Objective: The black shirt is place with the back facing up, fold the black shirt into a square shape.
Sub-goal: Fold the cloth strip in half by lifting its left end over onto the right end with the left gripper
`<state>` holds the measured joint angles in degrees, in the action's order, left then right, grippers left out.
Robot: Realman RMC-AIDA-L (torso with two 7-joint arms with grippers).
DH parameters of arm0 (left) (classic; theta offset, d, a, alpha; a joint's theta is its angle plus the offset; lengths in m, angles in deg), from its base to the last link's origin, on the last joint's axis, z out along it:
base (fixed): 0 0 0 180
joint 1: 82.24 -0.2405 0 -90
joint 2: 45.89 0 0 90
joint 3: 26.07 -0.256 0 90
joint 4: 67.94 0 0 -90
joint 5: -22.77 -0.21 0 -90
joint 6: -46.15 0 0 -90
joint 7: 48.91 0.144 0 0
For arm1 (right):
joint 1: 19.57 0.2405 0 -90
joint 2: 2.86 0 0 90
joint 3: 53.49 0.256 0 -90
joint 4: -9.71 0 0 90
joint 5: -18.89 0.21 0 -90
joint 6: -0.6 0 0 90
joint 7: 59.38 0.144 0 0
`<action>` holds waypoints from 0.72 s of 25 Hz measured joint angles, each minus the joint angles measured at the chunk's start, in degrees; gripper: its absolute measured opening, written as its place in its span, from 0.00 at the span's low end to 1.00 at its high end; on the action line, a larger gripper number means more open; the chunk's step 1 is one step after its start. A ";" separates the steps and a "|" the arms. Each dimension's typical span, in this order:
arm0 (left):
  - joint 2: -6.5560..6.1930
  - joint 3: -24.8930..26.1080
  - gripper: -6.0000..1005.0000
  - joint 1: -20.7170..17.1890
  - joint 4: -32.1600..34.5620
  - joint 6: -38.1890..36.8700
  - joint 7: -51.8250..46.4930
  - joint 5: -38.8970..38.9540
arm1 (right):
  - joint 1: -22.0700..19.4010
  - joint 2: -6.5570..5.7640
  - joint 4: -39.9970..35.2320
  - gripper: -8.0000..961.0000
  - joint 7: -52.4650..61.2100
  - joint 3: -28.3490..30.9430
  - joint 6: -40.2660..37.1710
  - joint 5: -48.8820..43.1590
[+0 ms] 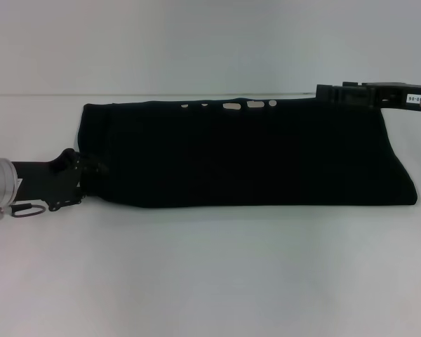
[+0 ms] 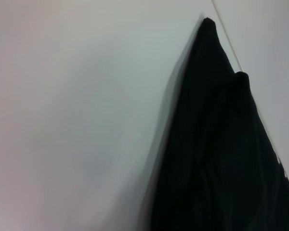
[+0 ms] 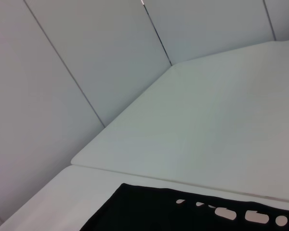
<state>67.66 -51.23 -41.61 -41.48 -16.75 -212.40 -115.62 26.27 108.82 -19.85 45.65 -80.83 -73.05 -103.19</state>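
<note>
The black shirt [image 1: 245,154] lies on the white table as a long flat band running left to right, with a row of small white patches [image 1: 233,107] along its far edge. My left gripper [image 1: 91,170] is at the shirt's left end, low over the table and touching the cloth. My right gripper [image 1: 321,91] is at the shirt's far right corner, level with its far edge. The left wrist view shows the shirt [image 2: 221,159] as a dark folded ridge. The right wrist view shows the shirt's far edge [image 3: 149,211] with the white patches [image 3: 253,216].
The white table [image 1: 210,281] stretches in front of the shirt. A seam [image 1: 42,95] runs across the table just behind the shirt. Grey wall panels [image 3: 62,57] stand beyond the table's far corner.
</note>
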 joint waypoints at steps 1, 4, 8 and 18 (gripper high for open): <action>0.00 -0.11 0.60 -0.01 0.00 0.02 0.01 -0.11 | -0.08 -0.05 -0.01 0.96 0.00 0.00 0.00 0.00; 0.00 -0.31 0.51 -0.02 0.00 0.12 0.02 -0.41 | -0.25 -0.13 -0.03 0.96 0.00 0.10 0.00 0.00; 0.00 -0.44 0.39 -0.03 -0.04 0.54 0.04 -0.49 | -0.39 -0.15 -0.06 0.96 0.00 0.08 0.00 0.00; 0.00 -0.21 0.04 -0.28 -0.09 0.12 3.23 -0.55 | -0.46 -0.15 -0.06 0.96 0.00 0.00 0.04 0.00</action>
<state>67.67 -51.44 -41.89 -41.57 -16.62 -209.17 -116.16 25.81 108.67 -19.91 45.65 -80.83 -73.01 -103.19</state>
